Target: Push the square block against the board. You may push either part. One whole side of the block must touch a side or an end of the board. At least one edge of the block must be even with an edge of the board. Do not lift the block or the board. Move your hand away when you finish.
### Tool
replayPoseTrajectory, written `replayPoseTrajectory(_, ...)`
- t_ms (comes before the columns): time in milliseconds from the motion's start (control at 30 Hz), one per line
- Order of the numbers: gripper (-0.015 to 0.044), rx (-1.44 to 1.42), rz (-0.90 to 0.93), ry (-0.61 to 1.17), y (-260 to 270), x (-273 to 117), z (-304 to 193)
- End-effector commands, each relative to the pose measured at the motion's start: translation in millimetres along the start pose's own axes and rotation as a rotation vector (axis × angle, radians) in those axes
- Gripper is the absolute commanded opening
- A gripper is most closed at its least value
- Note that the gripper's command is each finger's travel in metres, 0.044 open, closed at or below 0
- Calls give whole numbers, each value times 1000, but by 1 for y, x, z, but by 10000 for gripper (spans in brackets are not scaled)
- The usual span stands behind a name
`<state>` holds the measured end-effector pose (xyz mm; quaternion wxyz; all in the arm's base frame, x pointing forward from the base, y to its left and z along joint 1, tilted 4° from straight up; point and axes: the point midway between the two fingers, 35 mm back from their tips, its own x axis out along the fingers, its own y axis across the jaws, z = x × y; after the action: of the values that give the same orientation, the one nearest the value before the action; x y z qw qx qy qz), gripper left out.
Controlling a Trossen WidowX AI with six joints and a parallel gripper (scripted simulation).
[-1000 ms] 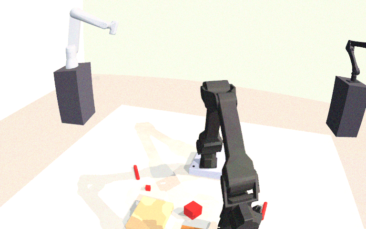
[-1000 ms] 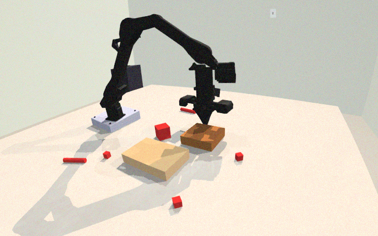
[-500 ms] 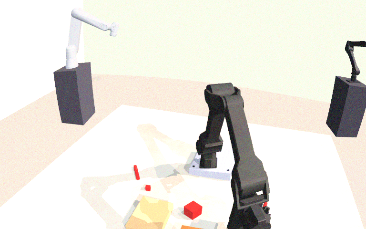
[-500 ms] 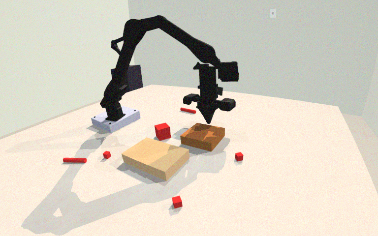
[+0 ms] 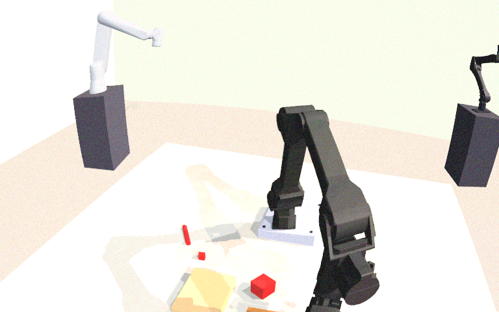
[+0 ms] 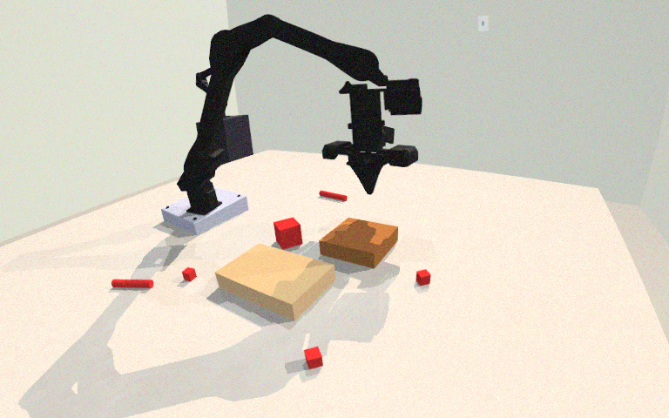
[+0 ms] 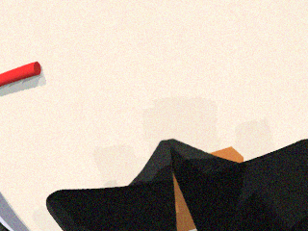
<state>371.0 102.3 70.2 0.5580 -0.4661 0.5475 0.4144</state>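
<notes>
The square block (image 5: 259, 309) (image 6: 354, 241) (image 7: 231, 154) is orange-brown and lies flat. The larger pale yellow board (image 5: 208, 285) (image 6: 261, 268) lies flat in front of it and to its left in the exterior view. A narrow strip of table shows between them there, so they look apart. My gripper (image 6: 369, 192) (image 7: 167, 145) is shut and empty. It points down and hangs above the table behind the block in the exterior view, clear of it. In the wrist view my fingers hide most of the block. The top view cuts off my fingertips.
A red cube (image 5: 262, 286) (image 6: 287, 232) stands near the block and board, on the arm base's side. Small red cubes (image 5: 201, 256) (image 6: 188, 274) (image 6: 422, 277) (image 6: 313, 357) and red rods (image 5: 186, 234) (image 6: 131, 284) (image 6: 333, 196) (image 7: 19, 74) lie around them.
</notes>
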Motion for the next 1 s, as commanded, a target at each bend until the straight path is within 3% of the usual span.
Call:
replayPoseTrajectory(0, 0, 76, 1, 1, -8, 0, -4)
replayPoseTrajectory(967, 0, 1072, -9, 10, -90, -4, -65)
